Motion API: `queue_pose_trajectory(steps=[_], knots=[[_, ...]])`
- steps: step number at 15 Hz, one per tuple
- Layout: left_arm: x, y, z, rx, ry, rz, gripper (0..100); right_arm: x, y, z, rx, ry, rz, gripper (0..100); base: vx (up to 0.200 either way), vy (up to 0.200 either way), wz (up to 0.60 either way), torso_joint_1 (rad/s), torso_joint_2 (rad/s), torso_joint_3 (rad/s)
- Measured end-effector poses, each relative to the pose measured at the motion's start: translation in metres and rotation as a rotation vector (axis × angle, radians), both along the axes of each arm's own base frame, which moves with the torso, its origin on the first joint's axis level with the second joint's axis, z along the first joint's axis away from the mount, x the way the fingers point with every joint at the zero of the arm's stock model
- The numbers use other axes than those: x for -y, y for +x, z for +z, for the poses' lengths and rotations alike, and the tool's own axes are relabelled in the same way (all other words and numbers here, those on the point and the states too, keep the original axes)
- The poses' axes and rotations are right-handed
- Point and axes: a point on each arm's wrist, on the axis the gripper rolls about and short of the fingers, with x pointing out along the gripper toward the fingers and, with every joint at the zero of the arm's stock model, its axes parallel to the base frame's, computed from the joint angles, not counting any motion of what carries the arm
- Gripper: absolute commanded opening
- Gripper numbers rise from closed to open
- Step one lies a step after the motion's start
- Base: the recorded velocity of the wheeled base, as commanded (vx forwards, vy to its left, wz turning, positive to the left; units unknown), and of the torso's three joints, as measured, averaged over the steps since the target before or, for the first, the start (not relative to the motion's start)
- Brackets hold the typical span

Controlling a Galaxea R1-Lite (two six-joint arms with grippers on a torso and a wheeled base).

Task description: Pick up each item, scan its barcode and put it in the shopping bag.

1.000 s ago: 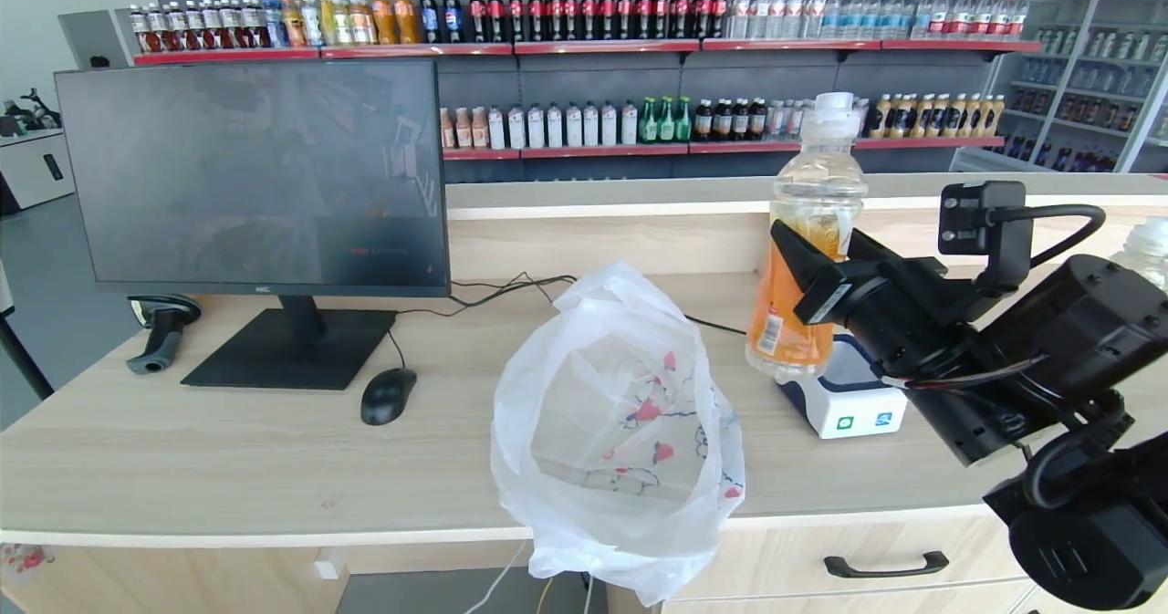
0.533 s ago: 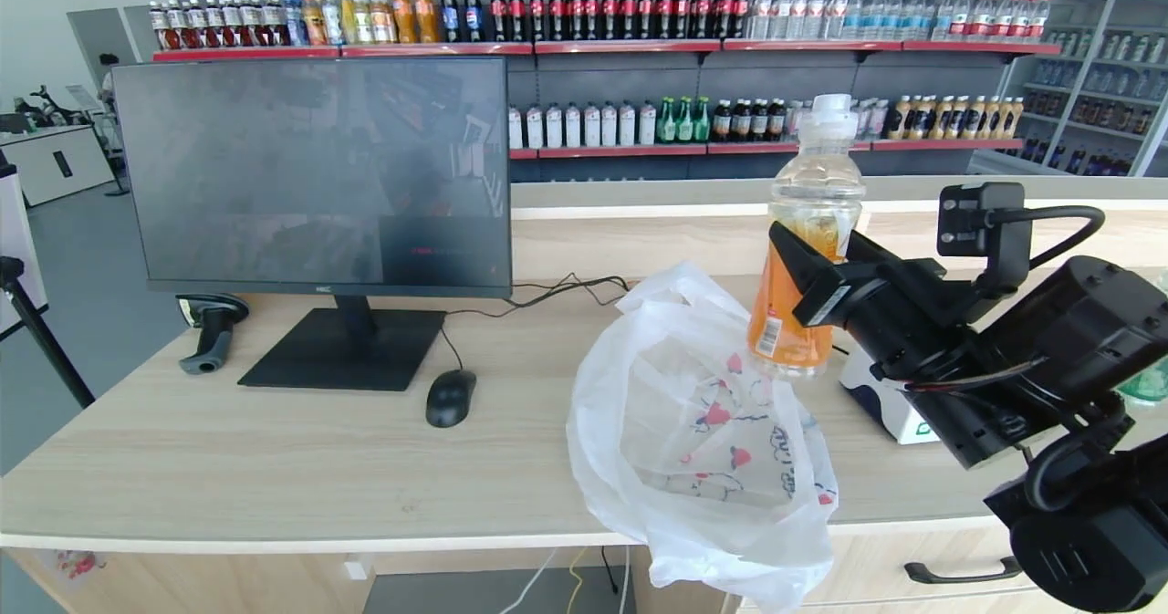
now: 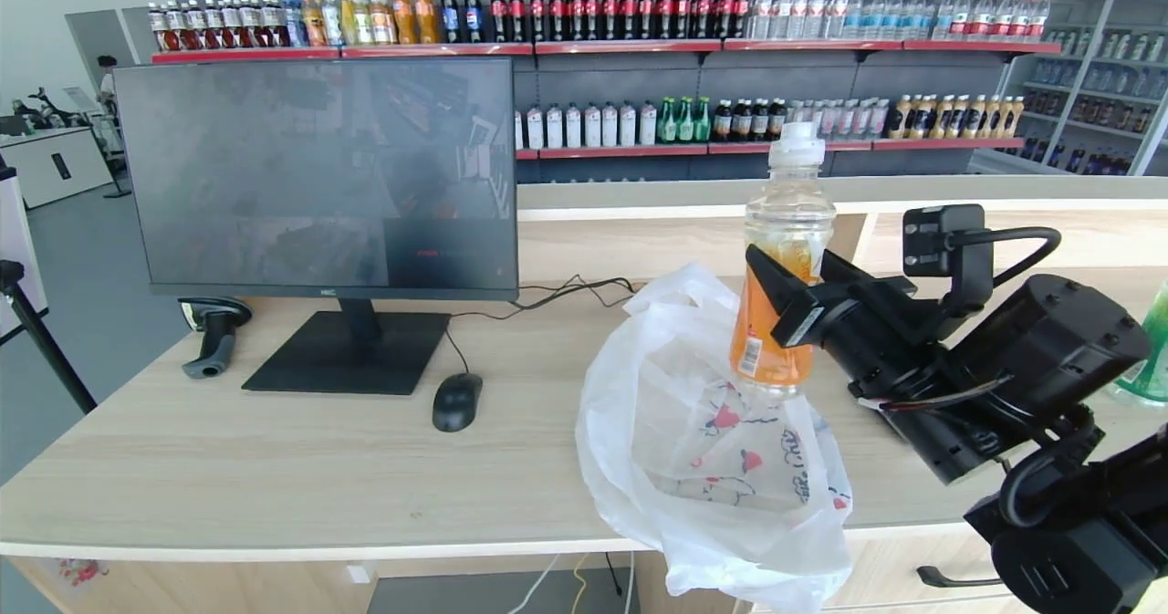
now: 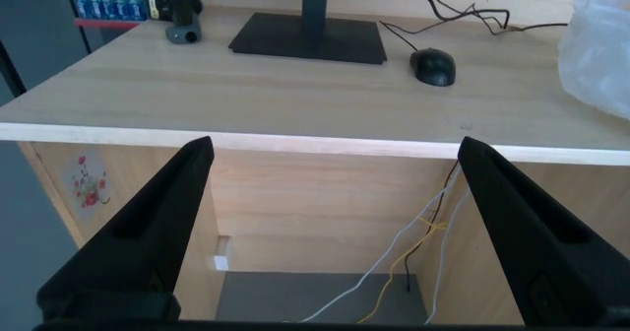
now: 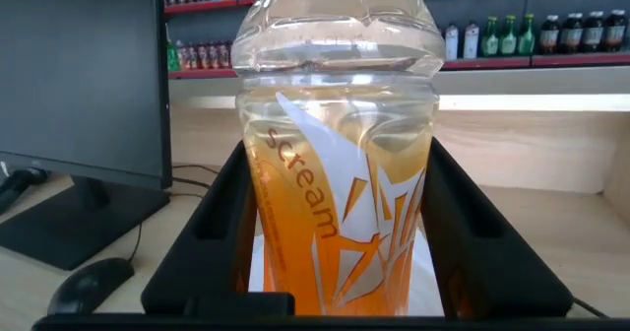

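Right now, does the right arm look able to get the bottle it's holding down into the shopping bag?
Probably yes. The right pincer holds the bottle upright, its base seemingly just above the open mouth of the shopping bag, with nothing between them. The bag's soft rim could fold inward, though.

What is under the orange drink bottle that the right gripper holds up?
The white shopping bag, its open mouth seemingly below the orange drink bottle, resting on the wooden counter. The bag's crumpled plastic hides its bottom and the counter beneath.
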Motion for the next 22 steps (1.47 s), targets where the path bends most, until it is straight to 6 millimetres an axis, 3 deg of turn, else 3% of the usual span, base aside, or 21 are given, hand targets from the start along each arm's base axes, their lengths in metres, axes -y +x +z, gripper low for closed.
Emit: queue_pose_trajectory(steps=[6,10,15,22], knots=[[0.000,0.000,0.000,0.000,-0.005,0.000,100,-0.034,0.002,-0.031,-0.093,-0.018,0.100,0,0.000,0.000,0.00,0.000,0.00,0.000],[0.000,0.000,0.000,0.000,-0.006,0.001,100,-0.042,0.010,-0.049,-0.140,-0.028,0.108,0,0.000,0.000,0.00,0.000,0.00,0.000],[0.000,0.000,0.000,0.000,-0.008,0.001,100,-0.063,0.014,-0.053,-0.134,-0.016,0.152,0,0.000,0.000,0.00,0.000,0.00,0.000],[0.000,0.000,0.000,0.001,-0.008,0.001,100,-0.071,0.023,-0.057,-0.129,-0.001,0.156,0,0.000,0.000,0.00,0.000,0.00,0.000]])
